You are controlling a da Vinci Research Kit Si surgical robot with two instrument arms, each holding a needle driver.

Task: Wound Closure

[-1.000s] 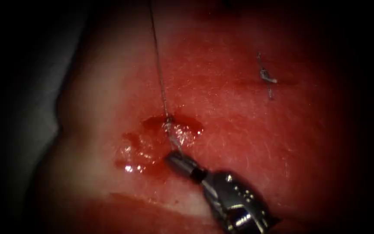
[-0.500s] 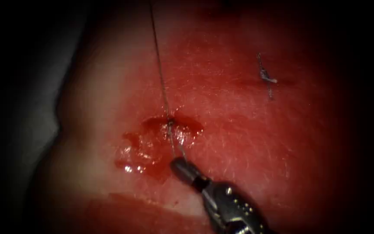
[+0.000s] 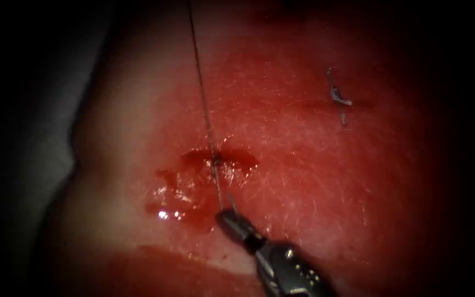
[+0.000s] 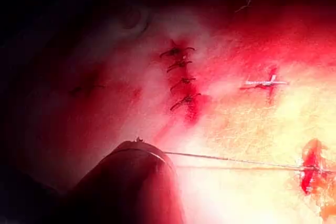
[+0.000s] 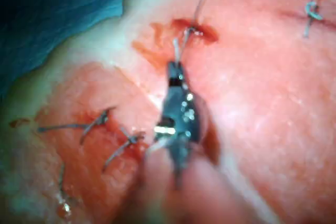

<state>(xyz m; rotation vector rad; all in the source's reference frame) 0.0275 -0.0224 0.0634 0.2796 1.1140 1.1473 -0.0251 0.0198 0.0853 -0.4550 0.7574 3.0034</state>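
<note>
While the right arm's dark metal gripper (image 3: 231, 219) at lower centre clamps the thin grey thread (image 3: 204, 110), it runs taut to the frame's top.

Right tool (image 3: 230, 220) near the middle, entering from the near right, shaft slanting toward the far left, jaws closed on the thread (image 3: 232, 204), wrist in line with the shaft

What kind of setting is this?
Likely a bench suturing practice setup: the right pincer grips thread running from a cut in pork-belly tissue, with a finished stitch nearby.
</note>
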